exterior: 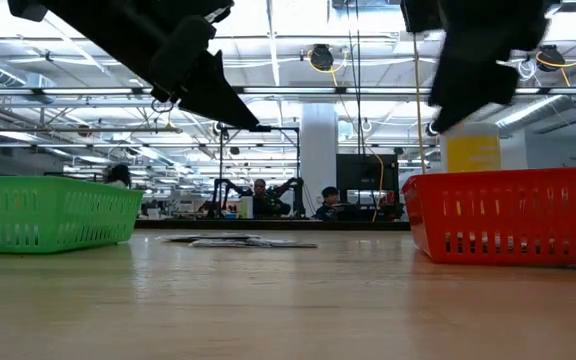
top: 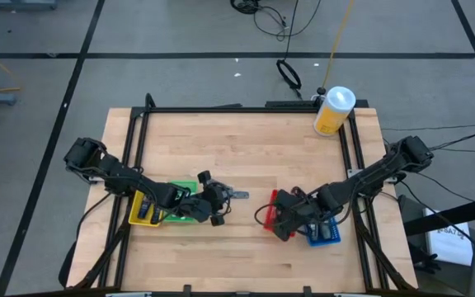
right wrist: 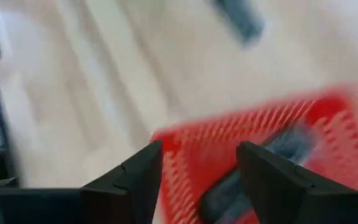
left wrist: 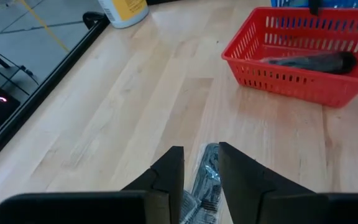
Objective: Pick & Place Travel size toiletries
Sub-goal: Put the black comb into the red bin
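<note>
A flat grey packet (left wrist: 207,172) lies on the wood between the green bin (top: 185,208) and the red bin (top: 269,211); it shows as a low flat shape (exterior: 238,241) in the low view. My left gripper (left wrist: 201,152) hovers mostly shut above it, one finger on either side, well clear of the table in the low view. My right gripper (right wrist: 201,152) hangs open over the red bin (right wrist: 185,135). A dark tube (left wrist: 316,61) lies on that bin's floor. Other toiletries are in the yellow and blue bins.
A yellow bin (top: 143,211) sits left of the green one, and a blue bin (top: 326,233) sits right of the red. A big yellow canister with a white lid (top: 334,110) stands at the far right corner. Bare wood spans the table's far half.
</note>
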Controlling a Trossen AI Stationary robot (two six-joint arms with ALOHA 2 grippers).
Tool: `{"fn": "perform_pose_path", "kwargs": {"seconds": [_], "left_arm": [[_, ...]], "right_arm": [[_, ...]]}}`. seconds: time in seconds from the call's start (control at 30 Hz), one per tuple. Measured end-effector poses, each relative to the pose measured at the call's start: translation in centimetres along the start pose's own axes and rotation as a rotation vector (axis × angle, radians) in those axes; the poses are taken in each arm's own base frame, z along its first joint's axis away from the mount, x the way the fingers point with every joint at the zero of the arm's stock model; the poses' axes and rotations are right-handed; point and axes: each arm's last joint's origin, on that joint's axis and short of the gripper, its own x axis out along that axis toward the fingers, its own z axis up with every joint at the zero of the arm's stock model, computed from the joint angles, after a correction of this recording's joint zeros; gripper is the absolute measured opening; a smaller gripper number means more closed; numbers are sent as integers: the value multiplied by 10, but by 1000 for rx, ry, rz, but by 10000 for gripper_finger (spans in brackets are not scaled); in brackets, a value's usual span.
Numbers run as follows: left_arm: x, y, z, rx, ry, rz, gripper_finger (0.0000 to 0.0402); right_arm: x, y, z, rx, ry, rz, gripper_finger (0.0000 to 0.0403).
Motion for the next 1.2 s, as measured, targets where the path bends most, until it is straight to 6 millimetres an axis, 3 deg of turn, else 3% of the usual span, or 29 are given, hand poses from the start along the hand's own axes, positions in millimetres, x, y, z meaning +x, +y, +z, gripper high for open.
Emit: {"fn": "perform_pose_path", "kwargs": {"seconds": [0.2, 0.37, 0.5, 0.73, 0.9, 1.03, 1.2], "left_arm": [[-4, 5, -1, -5, 30, 14, 97], [5, 22, -8, -13, 143, 32, 97], [22, 46, -12, 57, 261, -143, 109], [48, 85, -19, 166, 315, -398, 210], [65, 103, -34, 225, 373, -481, 273], [79, 111, -46, 245, 397, -519, 271], [90, 115, -59, 270, 426, -569, 228]], "right_arm": [[12, -5, 1, -316, -327, -110, 214], [31, -20, 12, -465, -509, 70, 208], [37, -34, 13, -511, -609, 231, 199], [40, -42, 6, -557, -649, 262, 186], [39, -40, 2, -567, -643, 273, 180], [39, -39, 2, -569, -643, 276, 176], [39, -39, 1, -573, -639, 274, 175]]}}
